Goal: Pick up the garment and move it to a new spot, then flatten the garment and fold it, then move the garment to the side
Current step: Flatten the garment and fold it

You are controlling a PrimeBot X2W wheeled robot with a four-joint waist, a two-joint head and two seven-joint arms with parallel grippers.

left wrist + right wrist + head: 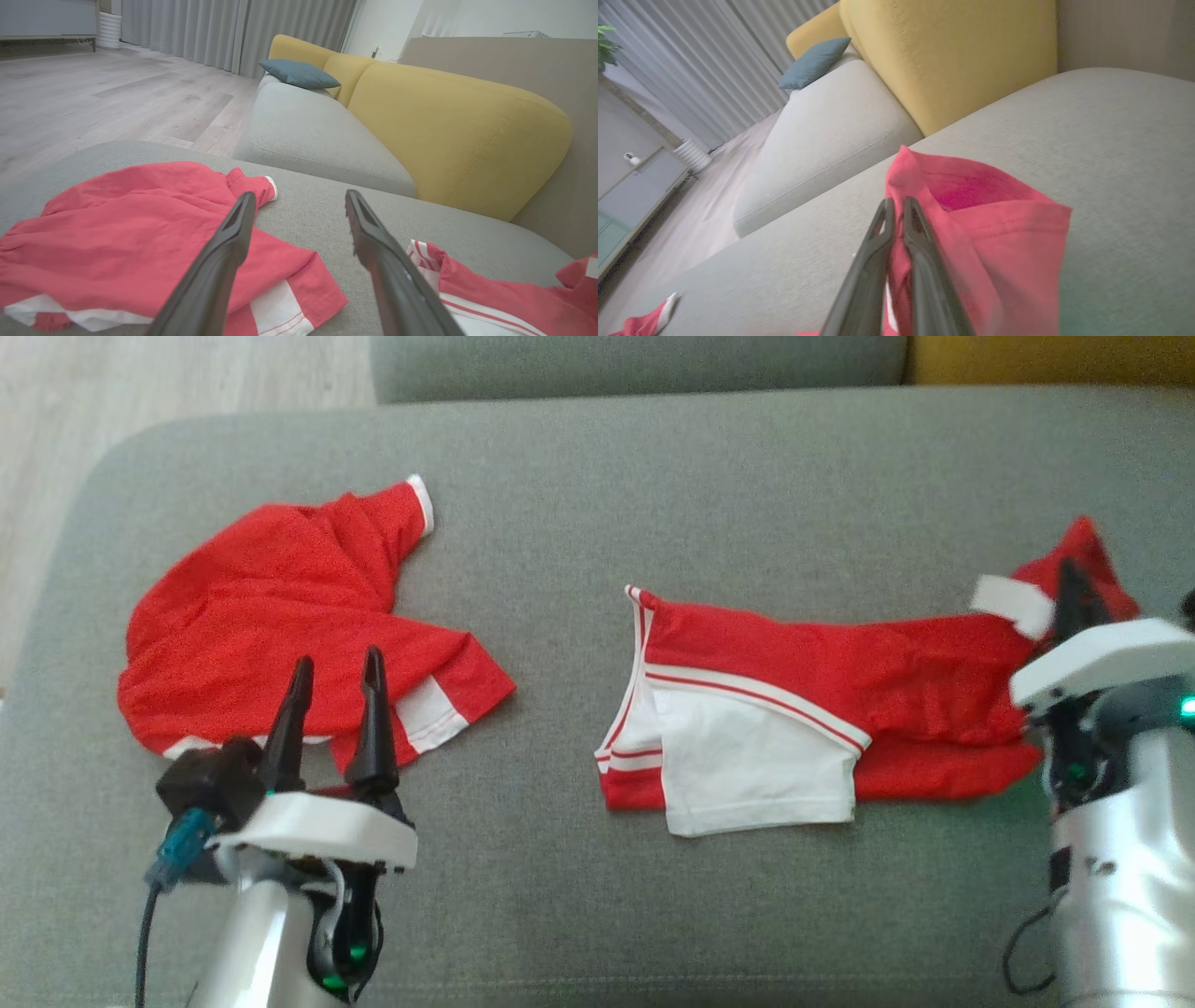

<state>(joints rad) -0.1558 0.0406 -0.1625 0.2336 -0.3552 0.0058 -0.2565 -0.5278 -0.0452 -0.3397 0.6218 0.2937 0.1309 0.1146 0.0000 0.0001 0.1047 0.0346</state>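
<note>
With the left tool (337, 659) apart, the right tool (896, 204) is clamped on the right garment (840, 709); so thin a pinch could be lost if lifted quickly.

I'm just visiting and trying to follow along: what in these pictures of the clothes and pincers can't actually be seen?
- Head view: the right pincer and its white casing hide the gripped end of the red-and-white garment.
- Left wrist view: the near hem of the red garment is cut by the bottom edge and crossed by a finger of the open left pincer.
- Right wrist view: cloth near the bottom is blurred.
</note>
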